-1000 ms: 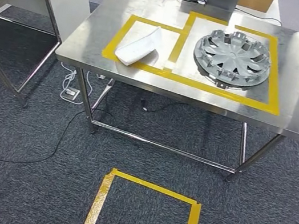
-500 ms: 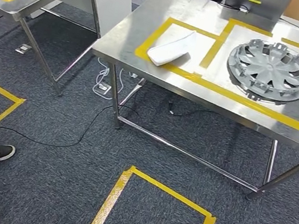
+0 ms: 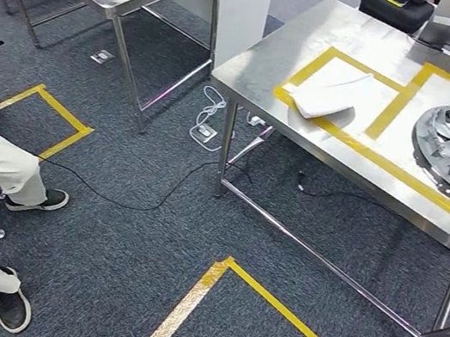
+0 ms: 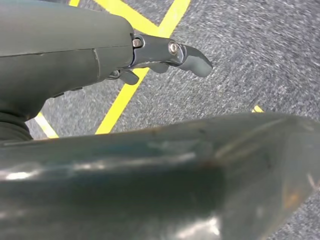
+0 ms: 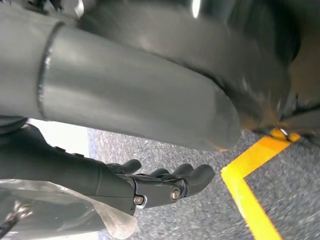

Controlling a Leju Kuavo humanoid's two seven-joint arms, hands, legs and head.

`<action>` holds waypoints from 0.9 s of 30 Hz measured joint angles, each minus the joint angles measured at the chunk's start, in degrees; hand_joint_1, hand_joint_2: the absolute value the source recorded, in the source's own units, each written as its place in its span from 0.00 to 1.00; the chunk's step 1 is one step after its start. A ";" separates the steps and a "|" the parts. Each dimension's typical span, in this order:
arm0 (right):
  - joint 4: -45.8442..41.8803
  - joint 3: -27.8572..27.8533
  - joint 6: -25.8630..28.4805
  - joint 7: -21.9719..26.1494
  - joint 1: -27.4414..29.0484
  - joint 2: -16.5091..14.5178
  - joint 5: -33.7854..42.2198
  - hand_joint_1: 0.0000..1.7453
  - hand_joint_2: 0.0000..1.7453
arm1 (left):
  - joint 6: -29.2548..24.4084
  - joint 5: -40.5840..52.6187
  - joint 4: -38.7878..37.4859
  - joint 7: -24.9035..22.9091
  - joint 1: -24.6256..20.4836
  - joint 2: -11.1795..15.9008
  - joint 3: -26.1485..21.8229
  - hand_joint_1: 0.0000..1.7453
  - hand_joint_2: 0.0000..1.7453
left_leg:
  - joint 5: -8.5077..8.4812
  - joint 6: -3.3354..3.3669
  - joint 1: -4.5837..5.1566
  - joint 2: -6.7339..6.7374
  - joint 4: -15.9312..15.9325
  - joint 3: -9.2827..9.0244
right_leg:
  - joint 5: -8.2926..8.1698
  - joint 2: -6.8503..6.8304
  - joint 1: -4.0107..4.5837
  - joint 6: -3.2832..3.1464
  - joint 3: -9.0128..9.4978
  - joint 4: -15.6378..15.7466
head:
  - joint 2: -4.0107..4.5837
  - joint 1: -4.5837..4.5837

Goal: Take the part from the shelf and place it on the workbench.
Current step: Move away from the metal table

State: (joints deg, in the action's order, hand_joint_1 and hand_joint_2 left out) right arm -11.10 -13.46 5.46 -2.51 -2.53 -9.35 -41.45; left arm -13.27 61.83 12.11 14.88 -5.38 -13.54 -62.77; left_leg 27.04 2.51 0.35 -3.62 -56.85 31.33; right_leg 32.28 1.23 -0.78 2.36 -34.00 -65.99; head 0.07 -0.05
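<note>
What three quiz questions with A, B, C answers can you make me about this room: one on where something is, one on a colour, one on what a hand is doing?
1. Where does the white part lie?
A) on the floor
B) on the steel table, inside a yellow tape frame
C) on a chair

2. What colour is the floor tape?
A) yellow
B) red
C) blue

3. What is the left hand doing?
A) holding a cup
B) pressing on a table
C) holding nothing, hanging over the carpet

Answers:
1 B: the head view shows it resting on the metal top within the taped outline.
2 A: the taped square on the floor is plainly yellow.
3 C: the left wrist view shows nothing in the fingers and only floor beyond them.
</note>
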 joint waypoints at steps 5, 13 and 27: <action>0.11 0.00 -0.46 0.07 -0.01 -0.04 0.46 0.00 0.00 | -0.15 0.23 0.00 -0.22 -0.14 0.00 0.05 0.00 0.00 | -0.47 -1.51 -0.03 -3.43 -0.69 1.40 | -2.36 3.56 -0.52 -0.68 4.29 9.04 | 0.00 -0.06; 0.13 -0.03 -2.16 0.92 0.30 -0.09 0.81 0.00 0.00 | 0.81 0.55 0.00 0.29 0.12 0.27 0.31 0.00 0.00 | 6.76 -3.49 -0.55 3.13 -17.33 8.86 | -2.32 -3.73 -0.49 -2.16 4.68 9.36 | 0.00 -0.99; 0.16 -0.04 -2.85 1.34 -0.25 -0.09 0.68 0.00 0.00 | 0.79 0.65 0.00 0.55 0.12 0.44 0.63 0.00 0.00 | -0.06 -0.12 -0.23 3.38 -0.83 1.30 | 5.80 -1.76 -0.21 0.66 -0.76 -4.05 | 0.00 -0.07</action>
State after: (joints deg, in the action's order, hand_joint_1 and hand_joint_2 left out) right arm -10.94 -13.51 2.61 -1.17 -2.78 -9.44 -40.76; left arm -12.48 62.48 12.11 15.43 -5.26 -13.10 -62.13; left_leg 26.99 2.39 0.12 -0.24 -57.69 32.63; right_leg 38.08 -0.53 -0.99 3.02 -34.76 -70.04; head 0.07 -0.12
